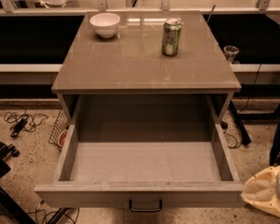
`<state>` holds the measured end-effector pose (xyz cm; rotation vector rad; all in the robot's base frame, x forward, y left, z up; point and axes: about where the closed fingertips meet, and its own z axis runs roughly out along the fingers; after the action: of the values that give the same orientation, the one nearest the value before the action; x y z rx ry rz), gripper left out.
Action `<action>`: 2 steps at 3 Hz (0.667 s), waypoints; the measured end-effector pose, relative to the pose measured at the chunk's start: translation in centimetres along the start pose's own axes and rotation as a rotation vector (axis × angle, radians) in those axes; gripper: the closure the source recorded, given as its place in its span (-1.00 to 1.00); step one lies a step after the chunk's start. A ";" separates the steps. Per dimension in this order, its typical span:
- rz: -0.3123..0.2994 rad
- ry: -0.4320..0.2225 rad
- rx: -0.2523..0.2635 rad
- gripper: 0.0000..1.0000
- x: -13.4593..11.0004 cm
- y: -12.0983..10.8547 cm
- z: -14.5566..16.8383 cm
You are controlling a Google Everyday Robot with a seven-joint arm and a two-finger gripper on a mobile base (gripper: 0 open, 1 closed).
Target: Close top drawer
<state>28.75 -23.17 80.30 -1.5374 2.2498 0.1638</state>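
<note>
The top drawer is pulled far out of the grey-brown cabinet, and its inside is bare. Its flat front faces me at the bottom of the view, with the small dark metal handle at its centre. My gripper shows as a pale yellowish shape at the lower right edge, overlapping the drawer's front right corner in the view. It is well away from the handle.
A white bowl and a green can stand on the cabinet top. A wire basket and cables lie on the floor at left. A black chair base is at lower left, and a glass at right.
</note>
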 end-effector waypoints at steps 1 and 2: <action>0.018 -0.047 -0.031 1.00 0.9 0.5 3.5; 0.056 -0.123 -0.073 1.00 2.9 1.5 8.6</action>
<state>28.78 -22.34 71.10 -1.4597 2.2124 0.3508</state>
